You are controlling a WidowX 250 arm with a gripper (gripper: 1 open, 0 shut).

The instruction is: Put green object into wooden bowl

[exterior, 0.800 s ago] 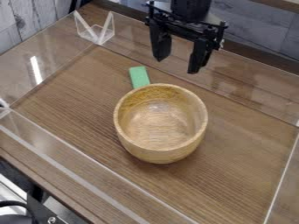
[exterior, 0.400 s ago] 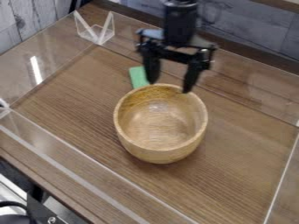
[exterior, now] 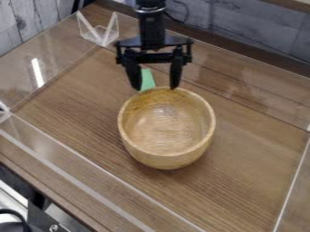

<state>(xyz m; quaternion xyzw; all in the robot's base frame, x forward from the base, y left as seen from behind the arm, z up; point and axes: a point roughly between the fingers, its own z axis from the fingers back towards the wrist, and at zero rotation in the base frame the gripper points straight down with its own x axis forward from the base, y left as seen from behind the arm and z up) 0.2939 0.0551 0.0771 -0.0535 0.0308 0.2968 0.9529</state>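
Observation:
A flat bright green object (exterior: 145, 80) lies on the wooden table just behind the wooden bowl (exterior: 168, 126), partly hidden by my gripper. My gripper (exterior: 154, 80) points straight down with its two black fingers spread wide on either side of the green bar. It is open and low over the table; the frame does not show whether the fingers touch the bar. The round, light tan bowl sits upright in the middle of the table with nothing inside.
Clear acrylic walls (exterior: 49, 54) enclose the wooden table (exterior: 72, 109) on all sides. A small clear folded stand (exterior: 97, 27) sits at the back left corner. A grey plank wall runs behind.
My gripper has travelled left and down from the back right, ending around the green bar. Its fingers stayed spread. The bowl and bar have not moved.

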